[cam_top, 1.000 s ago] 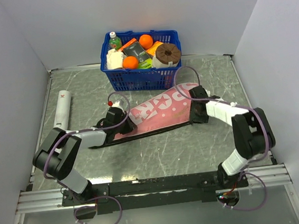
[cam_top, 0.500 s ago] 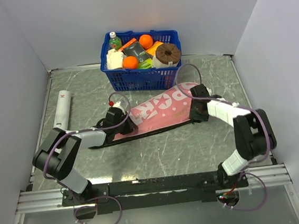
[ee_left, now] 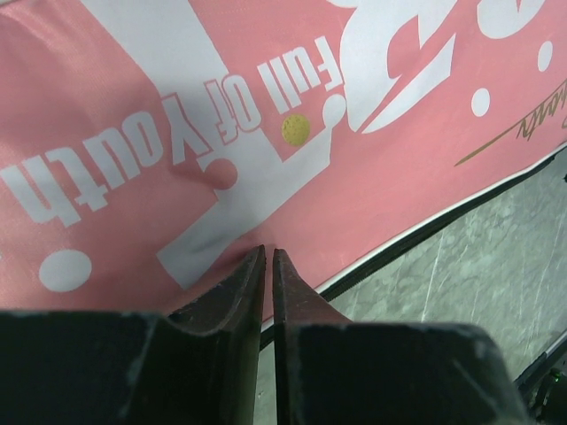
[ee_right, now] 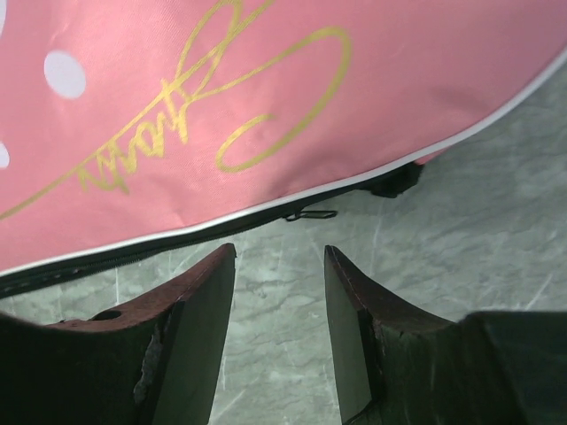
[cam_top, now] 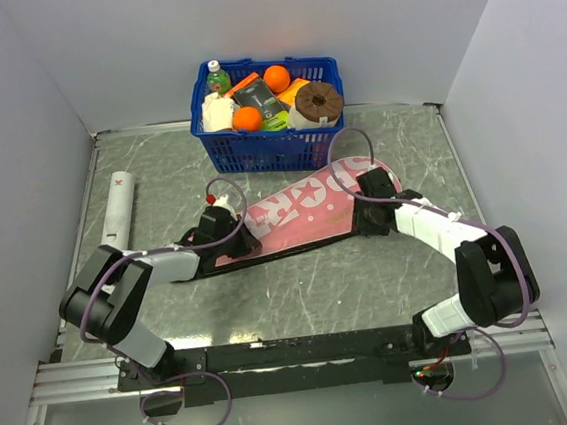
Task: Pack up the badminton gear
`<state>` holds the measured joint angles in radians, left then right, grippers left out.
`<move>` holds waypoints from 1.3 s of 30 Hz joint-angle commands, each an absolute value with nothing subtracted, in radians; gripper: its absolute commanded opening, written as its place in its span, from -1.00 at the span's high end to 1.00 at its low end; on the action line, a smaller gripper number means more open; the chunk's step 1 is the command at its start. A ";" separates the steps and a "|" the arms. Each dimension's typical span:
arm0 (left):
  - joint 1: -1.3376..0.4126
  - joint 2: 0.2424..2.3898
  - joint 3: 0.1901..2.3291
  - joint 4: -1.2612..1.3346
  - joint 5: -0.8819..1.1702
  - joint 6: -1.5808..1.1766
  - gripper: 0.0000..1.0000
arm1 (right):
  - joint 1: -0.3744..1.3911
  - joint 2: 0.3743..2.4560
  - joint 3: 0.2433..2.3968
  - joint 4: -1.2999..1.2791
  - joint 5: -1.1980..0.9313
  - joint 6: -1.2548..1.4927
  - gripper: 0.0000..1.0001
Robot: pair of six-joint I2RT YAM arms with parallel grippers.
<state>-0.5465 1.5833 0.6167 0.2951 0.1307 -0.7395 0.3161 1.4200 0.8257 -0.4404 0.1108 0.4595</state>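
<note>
The pink "SPORT" cover (cam_top: 303, 209) with a black edge lies flat mid-table. My left gripper (cam_top: 238, 239) is at its narrow left end. In the left wrist view the gripper (ee_left: 267, 254) is shut, its tips pressing on the pink cover (ee_left: 266, 115) just inside the black edge. My right gripper (cam_top: 369, 216) is at the near edge of the cover's wide end. In the right wrist view this gripper (ee_right: 279, 252) is open and empty over bare table, just short of the cover's edge (ee_right: 266, 115) and a small zipper pull (ee_right: 310, 213). The long white tube (cam_top: 117, 206) lies at the far left. No rackets or shuttlecocks show.
A blue plastic basket (cam_top: 258, 153) of groceries stands at the back, just behind the cover's wide end. Grey walls close in the table on the left, back and right. The arms' mounting rail (cam_top: 287, 351) runs along the near edge.
My right gripper has slid a little left and nearer along the cover's edge, its elbow swinging out to the right. The left gripper has barely moved.
</note>
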 commanded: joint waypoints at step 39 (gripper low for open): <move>-0.551 1.569 0.546 0.385 0.202 -0.715 0.80 | 0.314 1.690 1.022 -0.558 0.029 0.296 0.00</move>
